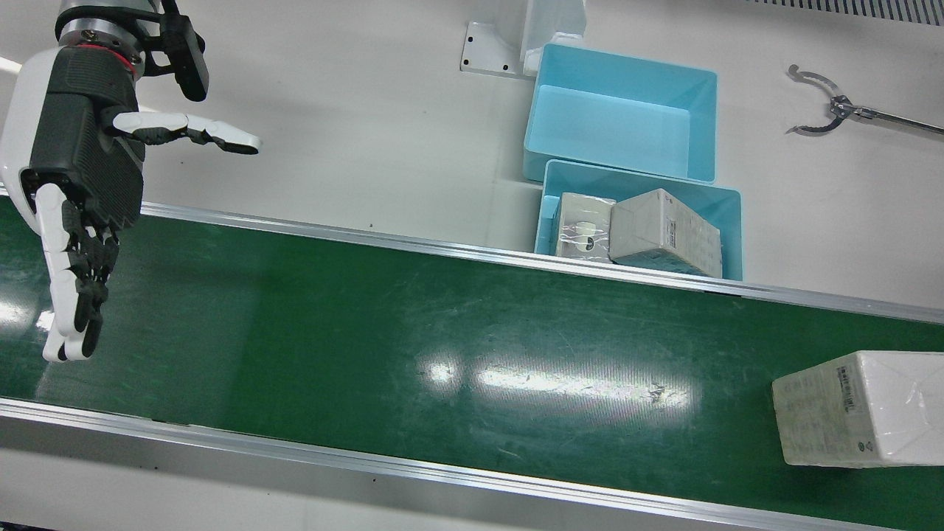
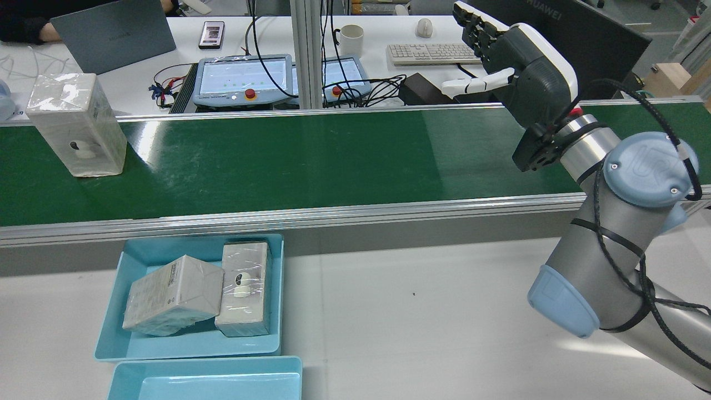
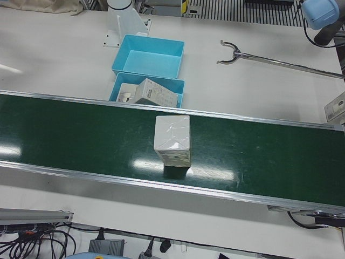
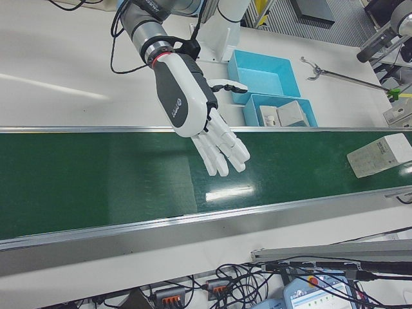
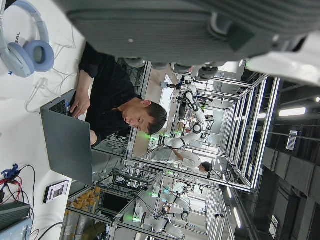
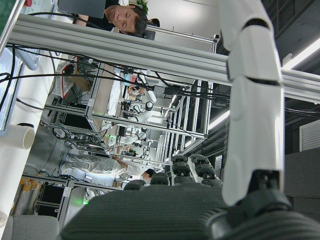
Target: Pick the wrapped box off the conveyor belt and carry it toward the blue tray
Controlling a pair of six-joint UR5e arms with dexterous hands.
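The wrapped box [image 1: 855, 409] is white, in clear film, and stands on the green conveyor belt [image 1: 442, 332] at the robot's left end. It also shows in the rear view [image 2: 75, 125] and the left-front view [image 3: 172, 140]. My right hand [image 1: 81, 184] is open and empty, fingers spread, above the belt's other end, far from the box; it also shows in the rear view [image 2: 522, 61]. The blue tray [image 1: 641, 177] lies beside the belt and holds two wrapped boxes. My left hand [image 5: 165, 25] shows only as a palm edge in its own view, holding nothing.
A second, empty blue tray [image 1: 627, 110] sits just behind the first. A metal grabber tool [image 1: 826, 110] lies on the white table. Aluminium rails [image 1: 442, 472] edge the belt. Operators' desks with screens [image 2: 239, 78] stand beyond the belt.
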